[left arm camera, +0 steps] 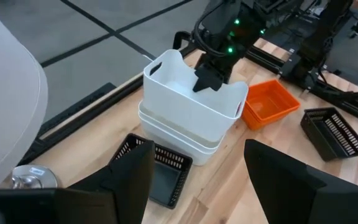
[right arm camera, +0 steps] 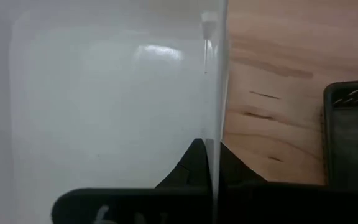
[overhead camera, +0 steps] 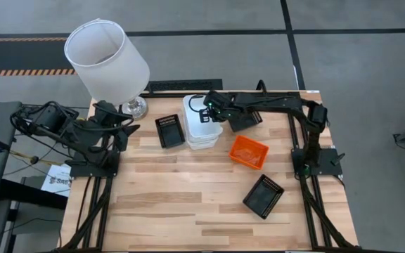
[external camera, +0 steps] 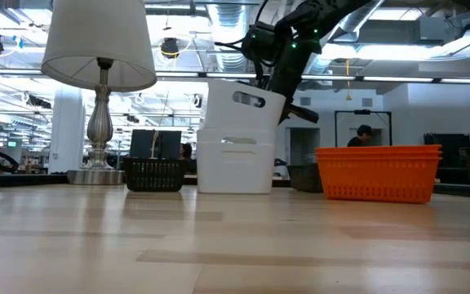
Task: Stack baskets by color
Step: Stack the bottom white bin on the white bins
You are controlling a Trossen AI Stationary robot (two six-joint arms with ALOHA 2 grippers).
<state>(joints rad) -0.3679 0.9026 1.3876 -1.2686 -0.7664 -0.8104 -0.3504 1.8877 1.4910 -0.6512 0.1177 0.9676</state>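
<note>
Right wrist view: white basket wall [right arm camera: 114, 99] fills the near field, pinched between the right gripper's [right arm camera: 211, 163] closed fingers; black basket [right arm camera: 353, 134] beside.
High view: white stack [overhead camera: 201, 121] at table's [overhead camera: 188, 204] far edge; the held basket sits directly under the right arm. Left gripper [overhead camera: 129, 128] waits nearby, jaws apart. Orange baskets [overhead camera: 249, 152] mid-table.
Low and left wrist views show the top white basket [external camera: 243, 104] tilted, not seated.

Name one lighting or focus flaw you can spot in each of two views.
Right wrist view: the white plastic basket wall fills the left of the frame, blurred, with a bright glare patch. Low view: the near wooden tabletop is soft, and ceiling lights reflect off it.
</note>
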